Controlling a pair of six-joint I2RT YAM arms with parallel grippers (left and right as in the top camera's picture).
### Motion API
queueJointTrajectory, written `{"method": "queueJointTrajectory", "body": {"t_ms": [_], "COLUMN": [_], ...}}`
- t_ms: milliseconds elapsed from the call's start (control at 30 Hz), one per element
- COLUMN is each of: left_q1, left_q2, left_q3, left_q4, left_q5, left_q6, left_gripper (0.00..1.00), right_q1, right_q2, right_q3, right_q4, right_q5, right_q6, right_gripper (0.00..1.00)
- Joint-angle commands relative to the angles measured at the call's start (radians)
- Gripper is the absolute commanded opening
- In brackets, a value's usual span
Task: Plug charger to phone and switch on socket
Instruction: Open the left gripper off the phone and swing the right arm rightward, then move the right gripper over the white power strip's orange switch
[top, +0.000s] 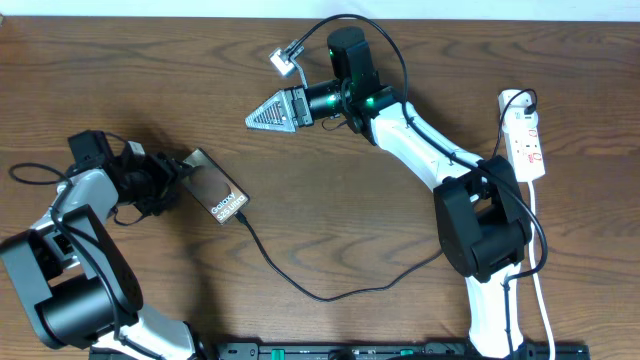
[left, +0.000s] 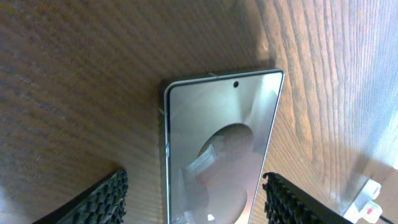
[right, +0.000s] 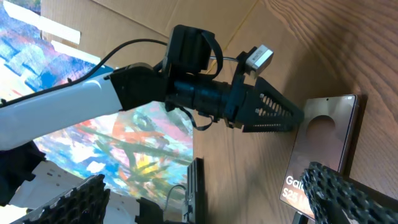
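- Your left gripper is standing wide, with its pads astride the phone and not closing on it. The phone is lying flat on the table at the left, its lettered end pointing near and right.
- Your right gripper is hovering far of the phone, toward the middle, and showing edge-on from overhead. Its wrist view is showing the pads far apart and gripping nothing.
- The charger is trailing from the phone's lettered end, curving near and then right until the right arm is hiding it. I cannot tell whether its tip is fully seated.
- The phone is looking glossy, so it is probably slippery and breakable. Be taking it by its long edges, never by the glass face.
- The charger is looking thin and limp, so be taking it at the stiff tip, not along the slack.
- The socket is lying at the far right. It is looking light and may skid, so be pressing straight down on its switch.
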Motion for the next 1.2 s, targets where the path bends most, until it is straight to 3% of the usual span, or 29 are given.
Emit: {"method": "queueJointTrajectory", "body": {"t_ms": [0,300,467,533,667,900,1167], "left_q1": [0.034,0.06,0.013,-0.023,-0.135,-0.338,-0.537], "left_q2": [-0.017,-0.247,-0.44,-0.513,-0.63,-0.637,-0.489], "left_q3": [0.006,0.008,0.009,0.013,0.05,0.158,0.217], "left_q4": [-0.039,-0.045,-0.047,-0.055,-0.098,-0.179,-0.143], "left_q5": [-0.021,0.331,0.341,0.288,0.045,-0.282,-0.377], "left_q6": [0.011,0.178,0.177,0.159,0.1,0.045,0.012], "left_gripper": [0.72,0.84,0.88,0.89,0.89,0.89,0.9], "right_q1": [-0.002,-0.002,-0.002,-0.004,-0.016,-0.1,-0.235], "right_q2": [-0.007,-0.007,-0.007,-0.007,-0.007,-0.032,-0.054], "right_q3": [0.018,0.018,0.018,0.018,0.019,0.097,0.38], "right_q4": [-0.004,-0.008,-0.093,-0.184,-0.393,-0.724,-1.072], "right_q5": [-0.016,-0.013,0.061,0.154,0.361,0.667,0.892], "right_q6": [-0.021,-0.043,-0.064,-0.084,-0.161,-0.254,-0.353], "right_gripper": [0.99,0.99,0.99,0.99,0.99,0.99,0.99]}}
